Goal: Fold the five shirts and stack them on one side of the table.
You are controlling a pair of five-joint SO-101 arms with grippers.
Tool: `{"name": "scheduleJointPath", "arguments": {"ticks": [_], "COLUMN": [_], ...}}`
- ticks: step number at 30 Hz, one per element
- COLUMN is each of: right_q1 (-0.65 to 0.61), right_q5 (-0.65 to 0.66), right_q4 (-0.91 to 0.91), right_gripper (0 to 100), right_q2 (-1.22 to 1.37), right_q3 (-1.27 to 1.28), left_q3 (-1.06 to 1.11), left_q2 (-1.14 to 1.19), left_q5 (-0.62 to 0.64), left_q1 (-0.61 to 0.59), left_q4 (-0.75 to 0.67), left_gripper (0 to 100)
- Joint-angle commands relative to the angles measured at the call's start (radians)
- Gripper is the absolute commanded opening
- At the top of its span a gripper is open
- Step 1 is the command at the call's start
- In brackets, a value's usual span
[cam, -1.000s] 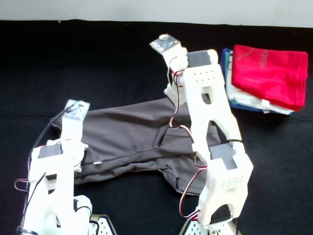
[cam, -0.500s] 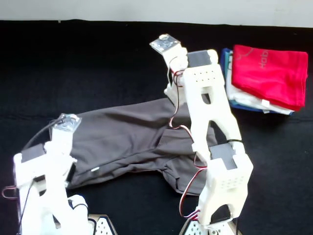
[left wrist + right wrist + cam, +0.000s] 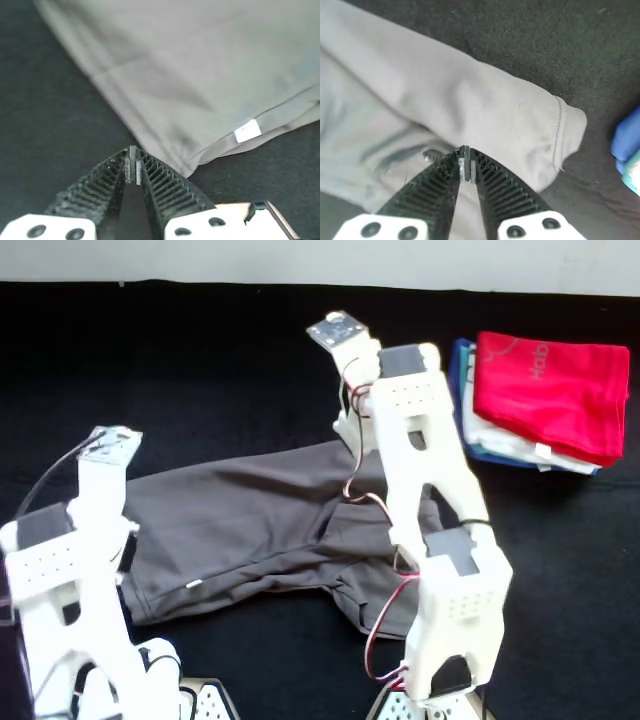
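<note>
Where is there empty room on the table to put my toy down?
Bare table runs along the far edge, behind the grey shirt and left of the stack of folded shirts. More lies front right, below the stack, beside the right arm. The middle and front left are crowded: shirt and left arm.

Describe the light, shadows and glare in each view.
High view: even light, with no glare on the black table; soft shadows lie in the folds of the shirt. Left wrist view: faint shading runs along one fold, and the white tag stands out bright. Right wrist view: a dark crease sits beside the right gripper.
</note>
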Motion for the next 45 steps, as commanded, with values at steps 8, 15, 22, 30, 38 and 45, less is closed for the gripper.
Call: {"name": "scheduleJointPath", "arguments": {"ticks": [8,15,22,30,38,45], "right_q1": [0.030,0.062,0.096,0.108,0.108,0.107], "right_q5": [-0.028,-0.031,-0.028,-0.026,-0.028,-0.029], "right_q4": [-0.044,-0.176,-0.183,-0.354,-0.628,-0.705], "right_gripper": [1.2,1.2,1.2,1.2,1.2,1.2], "right_q2": [0.150,0.157,0.259,0.374,0.380,0.374], "right_q3": [-0.048,-0.038,-0.047,-0.050,-0.050,-0.081], "left_q3": [-0.174,-0.561,-1.018,-1.455,-2.060,-2.335], "left_q2": [0.369,0.704,1.130,1.480,1.751,1.879], "left_q5": [0.035,0.204,0.236,0.241,0.242,0.242], "left_q1": [0.010,0.077,0.087,0.064,0.048,0.065], "left_q4": [-0.077,-0.046,0.190,0.356,0.370,0.436], "left_gripper": [1,1,1,1,1,1]}}
